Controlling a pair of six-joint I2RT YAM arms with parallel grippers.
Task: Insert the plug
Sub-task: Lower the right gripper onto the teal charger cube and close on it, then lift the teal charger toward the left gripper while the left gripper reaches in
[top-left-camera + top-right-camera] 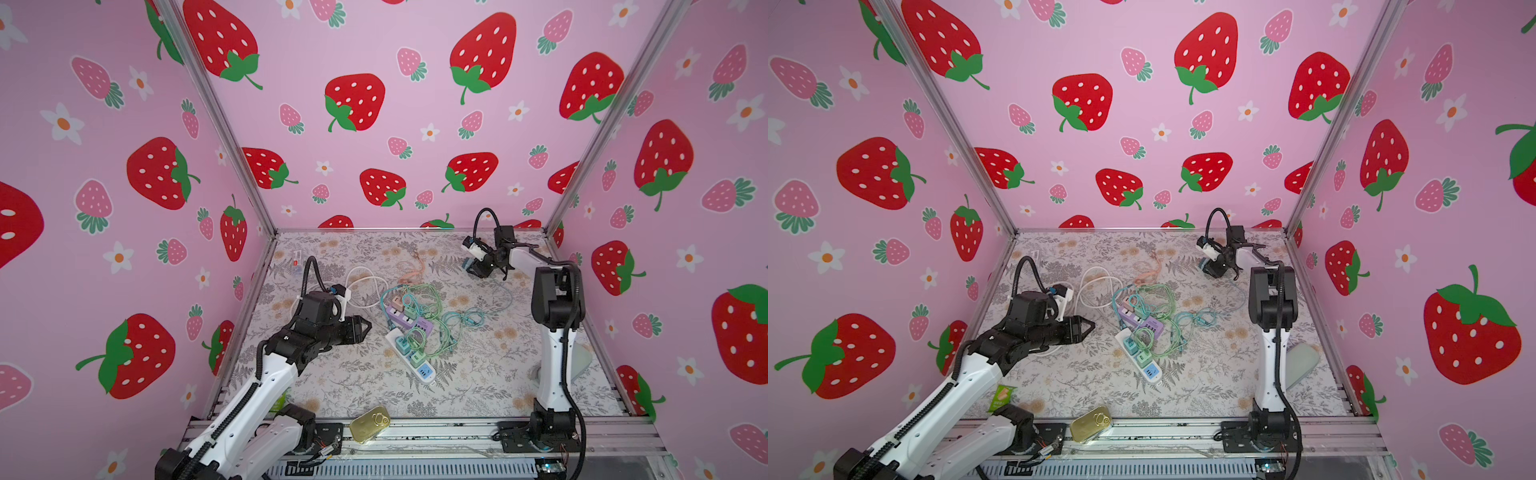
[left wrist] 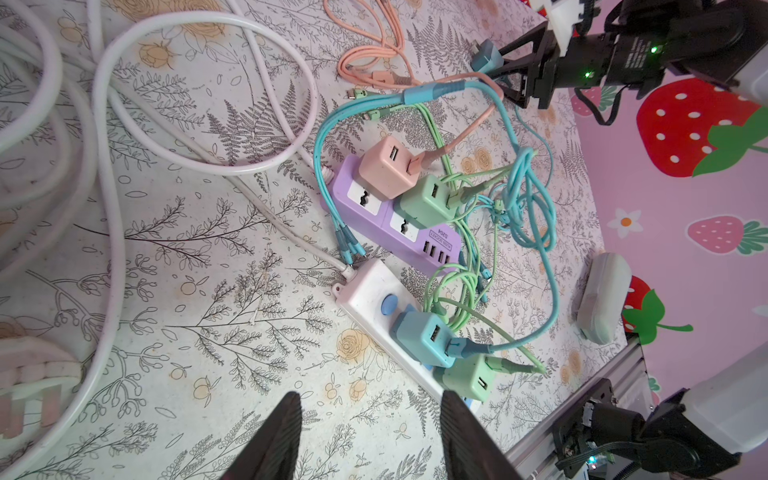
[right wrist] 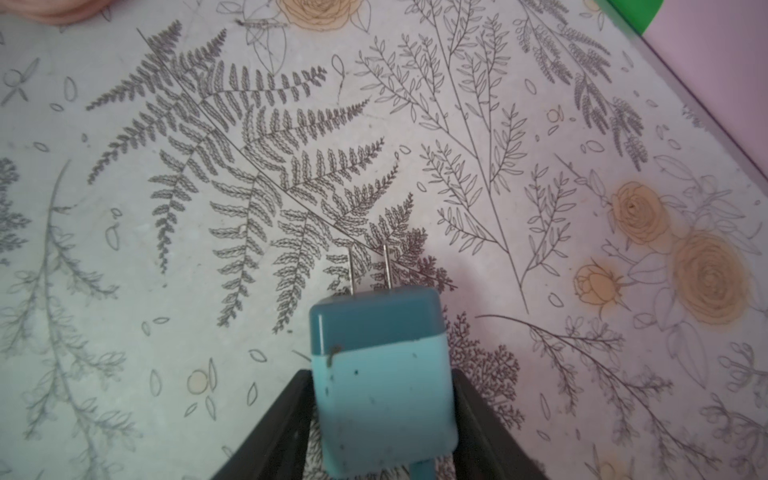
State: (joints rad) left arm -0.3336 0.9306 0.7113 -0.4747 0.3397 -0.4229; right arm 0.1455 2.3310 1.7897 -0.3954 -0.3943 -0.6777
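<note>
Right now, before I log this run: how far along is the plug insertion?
Partly done: four chargers already sit in the purple strip and white strip. In hand: the right gripper is closed on the blue charger, prongs exposed, away from both strips. The left gripper is open and empty. Left: carry it over and push it into a free socket.

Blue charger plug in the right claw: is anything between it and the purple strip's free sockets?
Yes. The pink adapter and green adapter, plugged into the purple power strip, stand on the side facing the blue charger plug, with looped cables lying between. From above, the free sockets look uncovered.
</note>
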